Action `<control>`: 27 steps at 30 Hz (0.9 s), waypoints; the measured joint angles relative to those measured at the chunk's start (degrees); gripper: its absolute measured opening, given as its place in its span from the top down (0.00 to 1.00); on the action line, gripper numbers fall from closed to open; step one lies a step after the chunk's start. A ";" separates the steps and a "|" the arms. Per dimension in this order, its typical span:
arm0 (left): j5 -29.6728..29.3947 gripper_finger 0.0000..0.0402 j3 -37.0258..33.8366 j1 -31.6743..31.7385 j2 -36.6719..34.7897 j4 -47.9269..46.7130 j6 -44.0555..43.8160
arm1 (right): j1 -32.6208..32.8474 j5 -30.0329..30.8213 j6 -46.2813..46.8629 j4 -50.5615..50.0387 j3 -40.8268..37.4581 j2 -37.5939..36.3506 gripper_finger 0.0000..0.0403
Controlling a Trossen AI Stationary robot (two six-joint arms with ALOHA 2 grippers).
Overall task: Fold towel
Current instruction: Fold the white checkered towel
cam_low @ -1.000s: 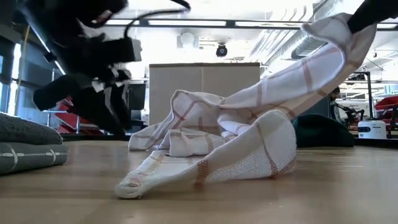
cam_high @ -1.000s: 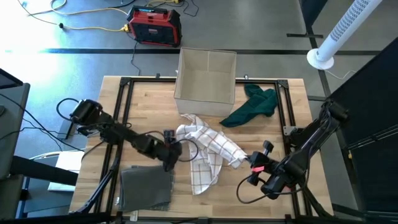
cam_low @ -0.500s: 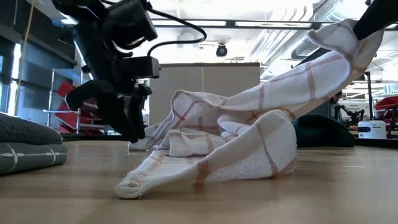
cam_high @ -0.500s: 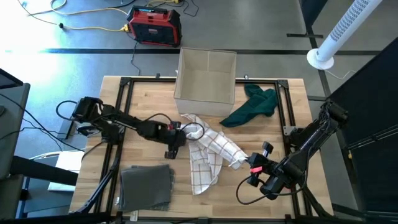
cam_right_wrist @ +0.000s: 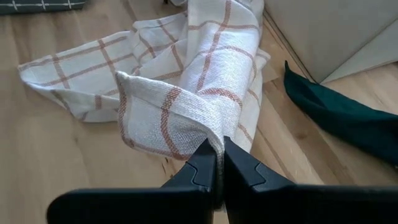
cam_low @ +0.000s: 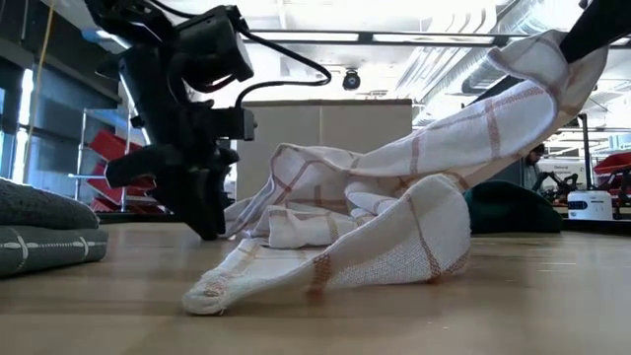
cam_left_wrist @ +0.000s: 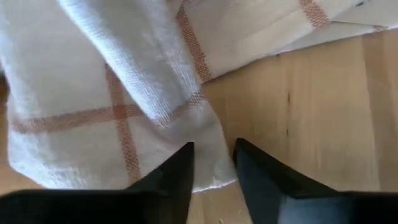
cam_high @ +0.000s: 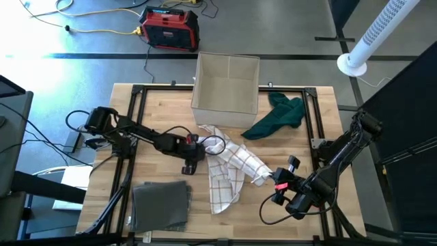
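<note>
A white towel (cam_high: 229, 164) with orange-red checks lies crumpled mid-table, and one end of it trails toward the near edge. My right gripper (cam_right_wrist: 217, 149) is shut on a corner of it, held up at the right. From there the cloth slopes down to the heap (cam_low: 345, 212) on the wood. My left gripper (cam_left_wrist: 214, 155) is down at the towel's left edge, tilted steeply downward. Its fingers stand a narrow gap apart, with the hem (cam_left_wrist: 214, 177) between them. My left gripper comes at the towel's left edge from above, slanting. One finger (cam_left_wrist: 180, 168) is on the cloth side and the other (cam_left_wrist: 249, 168) is over bare wood. I cannot tell whether they touch the hem. My right gripper pinches a bunched, folded corner of the towel (cam_right_wrist: 208, 134) between its two fingers, slanting down from the table's near right. The corner is lifted clear. The cloth (cam_low: 513, 89) hangs in a sloping band to the heap on the table.
A cardboard box (cam_high: 225, 85) stands at the far middle, with a dark green cloth (cam_high: 276, 116) to its right. A folded grey towel (cam_high: 160, 205) lies at the near left. A black frame (cam_high: 133, 123) runs along the table's sides.
My left gripper has swung from the near left toward the towel's left edge, sunk to the table and narrowed the gap between its fingers around the hem. The towel and my right gripper have kept still.
</note>
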 joint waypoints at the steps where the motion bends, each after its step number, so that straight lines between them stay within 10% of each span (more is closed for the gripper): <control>1: -0.46 0.87 -0.02 0.05 0.04 -0.90 -0.67 | 0.01 0.00 -0.02 0.00 0.00 0.00 1.00; 27: -7.30 0.99 27.48 -26.74 -21.08 -45.19 -33.41 | -0.80 0.81 1.90 17.99 0.02 -5.34 1.00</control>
